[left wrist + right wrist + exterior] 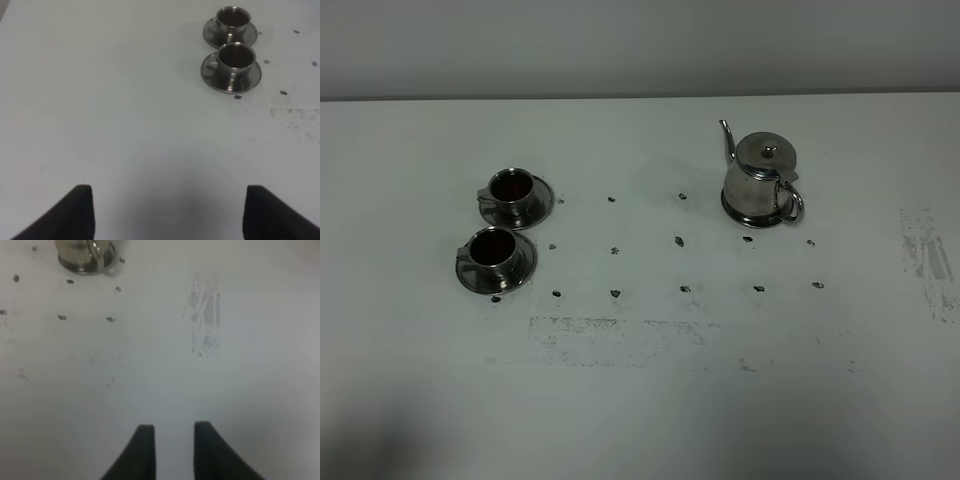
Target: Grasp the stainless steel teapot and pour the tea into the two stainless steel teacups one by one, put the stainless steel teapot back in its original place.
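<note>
White table [640, 400], the largest item, is carrying everything else and is showing rows of small dark marks [678, 241] and scuffed patches [925, 255] across its surface. Stainless steel teapot [760, 182], taken here as the landmark, is standing upright on the table with its lid on, its thin spout rising on the side facing the cups and its loop handle sitting on the opposite side; in the right wrist view only its base and handle [86, 254] are showing. Two stainless steel teacups are sitting well apart from the teapot, on its spout side, each on its own round saucer: the farther teacup [510, 187] is lying roughly level with the teapot, and the nearer teacup [492, 247] is sitting just beside it, toward the camera. Both are holding dark liquid. Left gripper [167, 210] is hovering over bare table with its fingers spread wide, grasping nothing. Right gripper [173, 450] is hovering over bare table well apart from the teapot, its fingers drawn to a narrow gap, holding nothing.
</note>
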